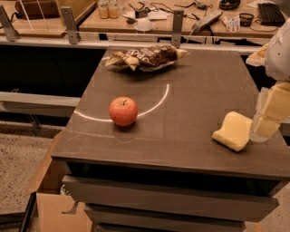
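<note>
My gripper (264, 128) comes in from the right edge of the view and hangs above the right side of the dark table (190, 90). Nearest to it is a yellow sponge (233, 131), which lies flat on the table; I cannot tell whether it and the gripper's tip touch. A red apple (123, 111) stands left of the table's middle, well away from the gripper. At the far edge lies a crumpled brown snack bag (145, 56).
An open cardboard box (50, 199) sits on the floor at the lower left, below the table. Behind the table run a metal rail (90, 43) and wooden desks with bottles (108, 8), cables and a keyboard (271, 13).
</note>
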Motion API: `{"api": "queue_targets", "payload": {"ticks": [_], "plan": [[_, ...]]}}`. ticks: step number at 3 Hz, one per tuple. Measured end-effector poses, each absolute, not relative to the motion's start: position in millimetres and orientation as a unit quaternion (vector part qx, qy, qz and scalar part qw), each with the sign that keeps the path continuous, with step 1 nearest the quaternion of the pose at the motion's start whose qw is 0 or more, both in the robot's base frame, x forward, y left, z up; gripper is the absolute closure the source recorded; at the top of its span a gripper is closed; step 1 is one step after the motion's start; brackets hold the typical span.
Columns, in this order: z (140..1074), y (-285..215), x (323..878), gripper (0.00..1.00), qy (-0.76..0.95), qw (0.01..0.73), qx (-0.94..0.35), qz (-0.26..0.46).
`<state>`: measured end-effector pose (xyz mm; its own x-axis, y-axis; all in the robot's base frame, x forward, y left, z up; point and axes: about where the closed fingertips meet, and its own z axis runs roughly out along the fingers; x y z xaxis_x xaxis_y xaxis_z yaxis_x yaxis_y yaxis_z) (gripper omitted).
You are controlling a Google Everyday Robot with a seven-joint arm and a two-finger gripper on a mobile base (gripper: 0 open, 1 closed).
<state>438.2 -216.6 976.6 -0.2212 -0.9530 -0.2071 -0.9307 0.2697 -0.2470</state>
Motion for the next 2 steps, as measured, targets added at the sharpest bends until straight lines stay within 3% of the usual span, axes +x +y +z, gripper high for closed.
{"api": "queue_targets", "payload": {"ticks": [2], "plan": [[978.7, -219.0, 440.9, 0.0, 0.792, 0.198, -0.578, -0.004]]}}
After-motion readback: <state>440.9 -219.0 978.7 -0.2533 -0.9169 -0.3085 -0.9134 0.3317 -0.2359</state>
